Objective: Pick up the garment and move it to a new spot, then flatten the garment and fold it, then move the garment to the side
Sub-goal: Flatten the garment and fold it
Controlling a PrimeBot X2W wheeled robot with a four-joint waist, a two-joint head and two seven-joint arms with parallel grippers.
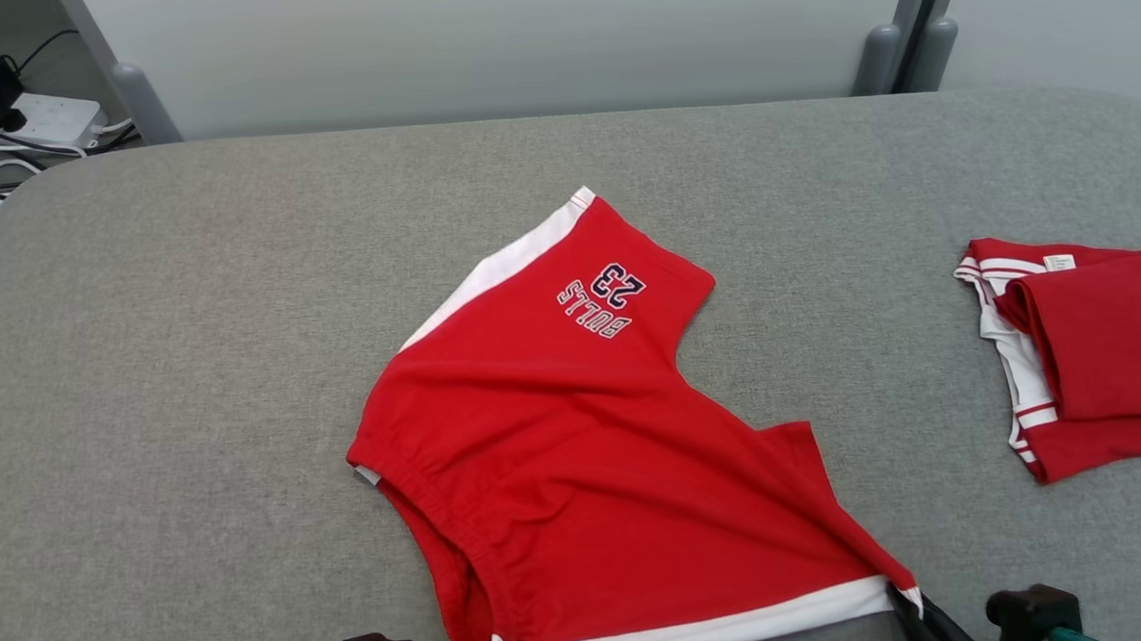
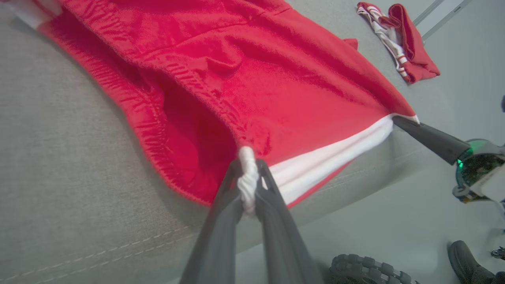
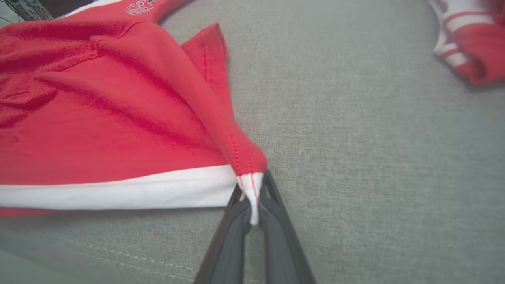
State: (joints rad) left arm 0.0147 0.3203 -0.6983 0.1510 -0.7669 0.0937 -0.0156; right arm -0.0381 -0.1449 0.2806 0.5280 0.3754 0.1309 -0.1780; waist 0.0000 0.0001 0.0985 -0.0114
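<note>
grey padded table [image 1: 195,327] carries a folded red-and-white garment [image 1: 1092,355] well right of the right claw [image 3: 252,209]. red shorts [image 1: 576,436], white-striped, stretch between both claws: left claw [image 2: 248,185] pinches the waistband corner, right the hem corner.

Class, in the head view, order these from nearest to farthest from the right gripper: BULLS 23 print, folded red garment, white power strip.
1. Folded red garment, table's right side.
2. BULLS 23 print, mid-table.
3. White power strip, far left.
</note>
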